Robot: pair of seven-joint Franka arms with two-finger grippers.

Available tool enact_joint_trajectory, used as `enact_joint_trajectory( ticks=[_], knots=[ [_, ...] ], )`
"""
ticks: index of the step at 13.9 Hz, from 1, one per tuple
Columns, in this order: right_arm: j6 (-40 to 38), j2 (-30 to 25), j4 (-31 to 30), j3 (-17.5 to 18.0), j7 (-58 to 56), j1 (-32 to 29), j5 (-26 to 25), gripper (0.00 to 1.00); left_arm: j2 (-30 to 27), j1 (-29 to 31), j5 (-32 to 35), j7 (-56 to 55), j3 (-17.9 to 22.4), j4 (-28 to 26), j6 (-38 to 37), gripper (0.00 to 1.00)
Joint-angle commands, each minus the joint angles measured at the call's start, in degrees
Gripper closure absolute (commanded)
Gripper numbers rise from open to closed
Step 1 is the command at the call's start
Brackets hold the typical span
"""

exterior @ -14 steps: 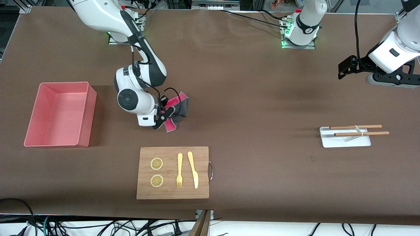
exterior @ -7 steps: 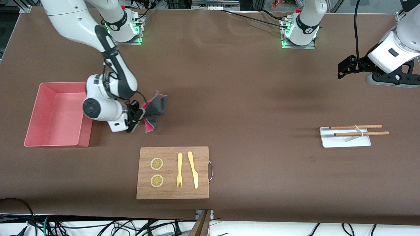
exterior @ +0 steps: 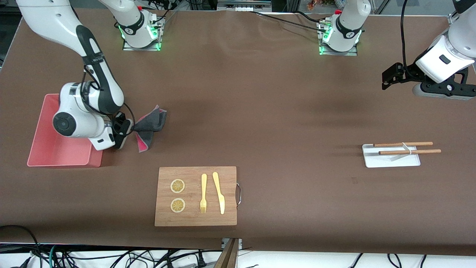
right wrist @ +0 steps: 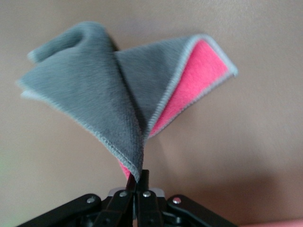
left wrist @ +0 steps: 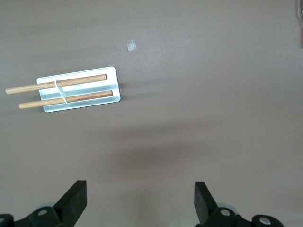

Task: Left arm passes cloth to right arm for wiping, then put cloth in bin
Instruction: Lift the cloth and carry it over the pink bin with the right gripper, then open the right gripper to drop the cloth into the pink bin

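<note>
The right gripper (exterior: 124, 131) was clamped shut on a corner of the cloth (exterior: 149, 124), which hung from it with the grey side mostly outward and a strip of pink showing. In the right wrist view the fingers (right wrist: 137, 196) met tight on the cloth (right wrist: 118, 104). Gripper and cloth were over bare table just beside the salmon-pink bin (exterior: 44, 149), the wrist partly over the bin's wall.

The left gripper (exterior: 388, 76) waited with jaws spread wide, holding nothing, over the table toward the left arm's end; its wrist view showed the small white tray (left wrist: 79, 89) with two wooden sticks (left wrist: 57, 83) below.

The table (exterior: 282, 111) was covered in plain brown sheeting. A wooden cutting board (exterior: 196, 196), nearer the front camera than the cloth, carried two lemon slices (exterior: 177, 185), a yellow fork (exterior: 203, 192) and a yellow knife (exterior: 219, 192). Cables (exterior: 111, 257) ran along the table's near edge. No legible writing was found.
</note>
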Motion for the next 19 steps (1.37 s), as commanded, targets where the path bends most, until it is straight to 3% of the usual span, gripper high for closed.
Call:
enact_joint_trajectory(
  ticks=[1,3,10,15,19],
  knots=[
    [-11.55,-2.93,5.24,0.81,-0.12,-0.58,-1.37,1.00,-1.10,-0.47,0.56,-0.67,0.16,-0.82,-0.27,0.00],
    [-18.77,-3.90,9.38,0.81,0.14,-0.66,-1.19,1.00,-1.10,-0.47,0.56,-0.67,0.08,-0.82,-0.27,0.00],
    [-36.44,-13.29,13.78,0.89,1.99,-3.47,-0.23,1.00,-1.10,-0.47,0.56,-0.67,0.08,-0.82,-0.27,0.00],
    [-42.70,-20.68,13.96,0.81,-2.14,-8.22,-4.70,1.00,-1.10,-0.47,0.56,-0.67,0.08,-0.82,-0.27,0.00],
    [-46.05,-21.92,19.23,-2.96,-6.69,-9.54,-8.30,1.00,-1.10,-0.47,0.56,-0.67,0.08,-0.91,-0.35,0.00]
  ],
)
